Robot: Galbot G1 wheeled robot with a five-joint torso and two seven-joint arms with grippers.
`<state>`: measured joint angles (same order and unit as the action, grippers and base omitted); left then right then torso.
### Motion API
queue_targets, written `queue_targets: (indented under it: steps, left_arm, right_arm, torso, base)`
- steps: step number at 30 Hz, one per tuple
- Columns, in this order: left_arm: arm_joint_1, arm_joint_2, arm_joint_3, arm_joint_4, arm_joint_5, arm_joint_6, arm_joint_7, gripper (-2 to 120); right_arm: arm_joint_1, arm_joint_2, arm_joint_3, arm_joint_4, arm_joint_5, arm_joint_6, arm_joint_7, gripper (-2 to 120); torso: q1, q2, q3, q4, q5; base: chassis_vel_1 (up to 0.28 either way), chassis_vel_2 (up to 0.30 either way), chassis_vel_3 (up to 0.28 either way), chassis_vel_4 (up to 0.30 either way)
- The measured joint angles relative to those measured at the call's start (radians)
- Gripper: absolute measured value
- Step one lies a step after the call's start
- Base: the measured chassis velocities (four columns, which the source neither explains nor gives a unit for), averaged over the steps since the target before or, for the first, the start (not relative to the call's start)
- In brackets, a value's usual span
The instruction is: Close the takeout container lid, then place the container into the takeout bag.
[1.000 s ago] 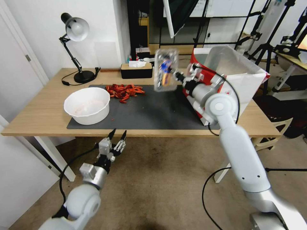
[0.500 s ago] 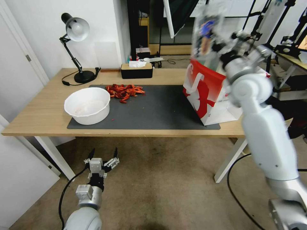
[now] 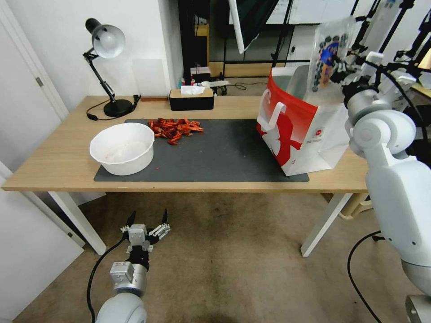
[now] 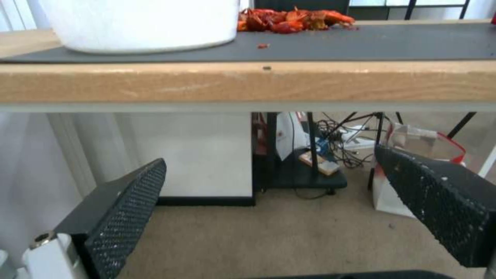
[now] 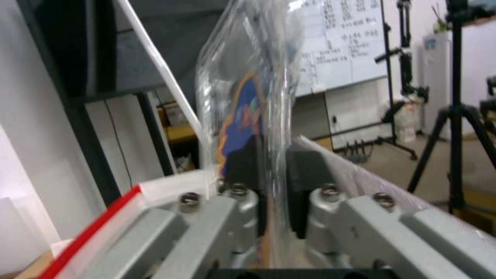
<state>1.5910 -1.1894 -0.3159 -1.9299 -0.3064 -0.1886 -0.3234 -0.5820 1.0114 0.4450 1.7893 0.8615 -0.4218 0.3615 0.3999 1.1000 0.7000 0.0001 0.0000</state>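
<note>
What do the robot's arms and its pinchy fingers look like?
The arms are smooth white tubes with round silver-grey joints and thin black cables looping beside them. The left gripper has a small grey metal body and two black fingers with bumpy, dotted pads. The right gripper has grey metal brackets with screws and black fingers.

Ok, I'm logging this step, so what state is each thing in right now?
takeout container: closed, held upright in the air above the bag's mouth.
takeout bag: standing open on the table.
right gripper: jaws shut on the container's edge.
left gripper: jaws open, parked below the table edge.
white bowl: upright on the mat.
</note>
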Motion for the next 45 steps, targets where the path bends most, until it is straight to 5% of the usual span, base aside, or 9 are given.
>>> queue_targets:
  steps: [16, 23, 32, 38, 45]
  left_arm:
    - [0.003, 0.005, 0.003, -0.042, -0.009, 0.030, -0.002, 100]
    - [0.021, -0.004, -0.004, -0.052, -0.006, 0.027, 0.008, 100]
    - [0.018, -0.018, -0.016, -0.042, 0.006, 0.005, -0.003, 100]
    - [0.006, -0.015, -0.010, -0.029, 0.020, -0.016, 0.000, 100]
    - [0.028, -0.023, -0.011, -0.033, 0.033, -0.038, 0.020, 100]
  right_arm:
    - [-0.069, -0.027, 0.014, 0.097, 0.068, -0.045, 0.055, 68]
    - [-0.102, -0.053, 0.008, 0.162, 0.043, 0.030, -0.052, 97]
    - [-0.240, -0.075, -0.044, 0.292, -0.053, 0.168, -0.194, 100]
    - [-0.407, -0.092, -0.034, 0.381, -0.141, 0.207, -0.215, 100]
    - [-0.637, -0.077, -0.040, 0.438, -0.293, 0.302, -0.206, 100]
  torso:
    - [0.000, 0.000, 0.000, -0.0001, 0.0000]
    - [0.000, 0.000, 0.000, -0.0001, -0.0001]
    - [0.000, 0.000, 0.000, 0.0002, -0.0003]
    - [0.000, 0.000, 0.000, -0.0011, -0.0002]
    - [0.000, 0.000, 0.000, 0.0001, -0.0001]
  base:
    - [0.000, 0.000, 0.000, 0.000]
    - [0.000, 0.000, 0.000, 0.000]
    - [0.000, 0.000, 0.000, 0.000]
    - [0.000, 0.000, 0.000, 0.000]
    - [0.000, 0.000, 0.000, 0.000]
